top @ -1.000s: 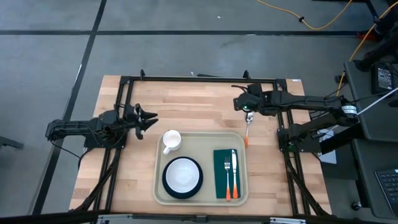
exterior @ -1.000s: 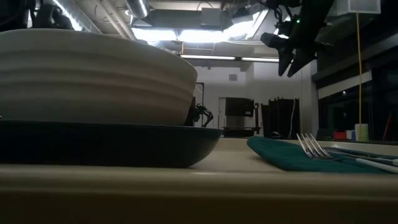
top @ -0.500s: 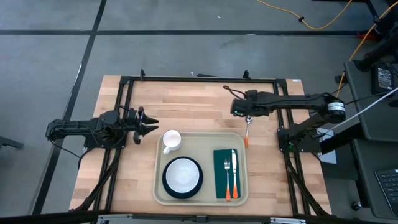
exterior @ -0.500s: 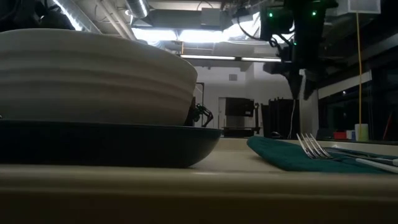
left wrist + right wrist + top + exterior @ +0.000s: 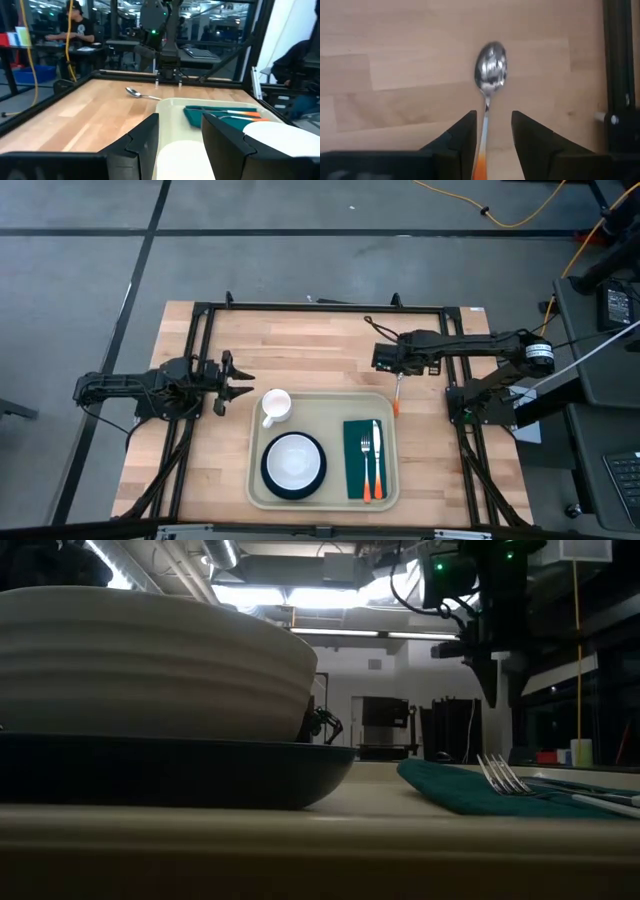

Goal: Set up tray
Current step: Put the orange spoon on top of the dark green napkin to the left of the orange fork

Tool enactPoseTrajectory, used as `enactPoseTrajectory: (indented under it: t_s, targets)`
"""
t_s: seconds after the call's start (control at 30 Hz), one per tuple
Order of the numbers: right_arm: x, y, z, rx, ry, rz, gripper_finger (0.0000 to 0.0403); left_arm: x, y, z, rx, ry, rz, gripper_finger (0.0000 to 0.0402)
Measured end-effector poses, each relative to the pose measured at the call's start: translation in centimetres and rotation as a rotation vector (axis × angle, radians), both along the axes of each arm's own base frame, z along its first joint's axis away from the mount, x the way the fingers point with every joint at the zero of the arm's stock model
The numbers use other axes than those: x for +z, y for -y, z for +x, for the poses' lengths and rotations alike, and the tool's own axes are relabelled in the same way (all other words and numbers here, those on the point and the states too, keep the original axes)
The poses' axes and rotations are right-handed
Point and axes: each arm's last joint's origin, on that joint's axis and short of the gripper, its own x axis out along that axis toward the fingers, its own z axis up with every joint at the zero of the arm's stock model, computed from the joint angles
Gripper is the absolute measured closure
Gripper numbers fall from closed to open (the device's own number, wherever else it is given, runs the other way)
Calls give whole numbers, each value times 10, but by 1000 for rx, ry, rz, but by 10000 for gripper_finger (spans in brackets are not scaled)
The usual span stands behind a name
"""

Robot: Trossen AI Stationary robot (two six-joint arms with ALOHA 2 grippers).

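Observation:
The cream tray (image 5: pixel 325 415) lies at the table's near middle. It bears a white mug (image 5: pixel 275 407), a white bowl on a dark teal plate (image 5: pixel 293 464), and a green napkin (image 5: pixel 366 458) with a fork and a knife. An orange-handled spoon (image 5: pixel 397 392) lies flat on the wood beyond the tray's far right corner. My right gripper (image 5: pixel 491 142) is open and points down over the spoon (image 5: pixel 491 70), a finger on each side of its handle, clear of the table in the low view (image 5: pixel 497 698). My left gripper (image 5: pixel 180 145) is open, level, just left of the mug.
A black frame (image 5: pixel 320 307) runs around the table's left, far and right sides. Bare wood lies between the tray and the far edge. People and desks show in the room beyond the table in the left wrist view.
My right gripper has tipped from a slant to pointing straight down and has come down over the spoon, shifting slightly toward the table's near edge. The spoon has stayed where it was.

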Motion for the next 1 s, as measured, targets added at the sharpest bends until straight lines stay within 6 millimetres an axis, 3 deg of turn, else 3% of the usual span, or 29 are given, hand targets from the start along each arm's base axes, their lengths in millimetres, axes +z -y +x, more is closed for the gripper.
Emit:
enactPoseTrajectory:
  t_s: [0.3, 0.57, 0.77, 1.0]
  targets:
    - [-15, -7, -5, -65, -2, 138, 274, 0, 1, 0, -20, -3, 23, 258]
    - [-39, -8, -2, -76, 104, 164, 274, 0, 1, 0, -19, -4, 29, 258]
    - [-51, -6, -10, -89, 73, 183, 271, 0, 1, 0, -19, -4, 29, 258]
    - [-65, -6, -12, -84, 108, 191, 196, 0, 1, 0, -18, -4, 29, 258]
